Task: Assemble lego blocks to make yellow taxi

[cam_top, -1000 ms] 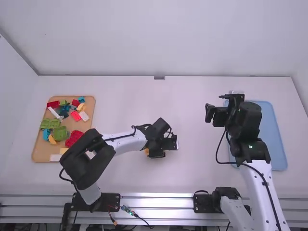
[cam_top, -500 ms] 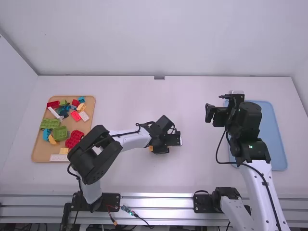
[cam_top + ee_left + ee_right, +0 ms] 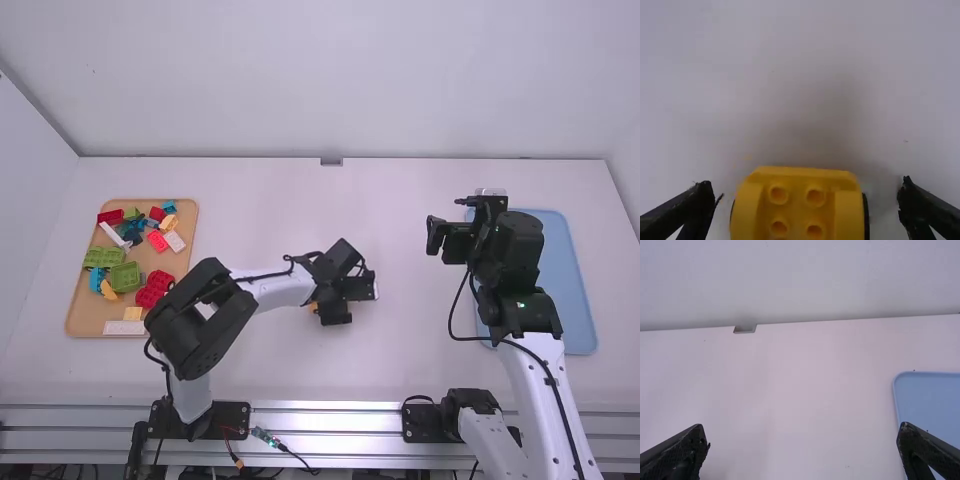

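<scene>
black fingers [image 3: 699, 205] of the left gripper [image 3: 805, 185] stand apart, one on each side of the yellow block [image 3: 797, 207], with a gap at both flanks, so it isn't clamped. the block sits studs up between them, low over the table [image 3: 300, 220]. i judge this a lining-up or letting-go moment; either way, keep the fingers level and centred, so that closing squeezes both sides together and lifting away doesn't drag a flank. grip low on the body and leave the studs free for the next piece.

farther out, the right gripper [image 3: 804, 429] has its fingers parted, near the blue tray [image 3: 570, 290]. loose blocks [image 3: 124, 276] lie across on the tan tray [image 3: 85, 318].

the block's near end is cut off in the left wrist view, and its underside is hidden. i can't tell whether the dark edging beside it is wheels or a base. in the high view the gripper covers most of it.
</scene>
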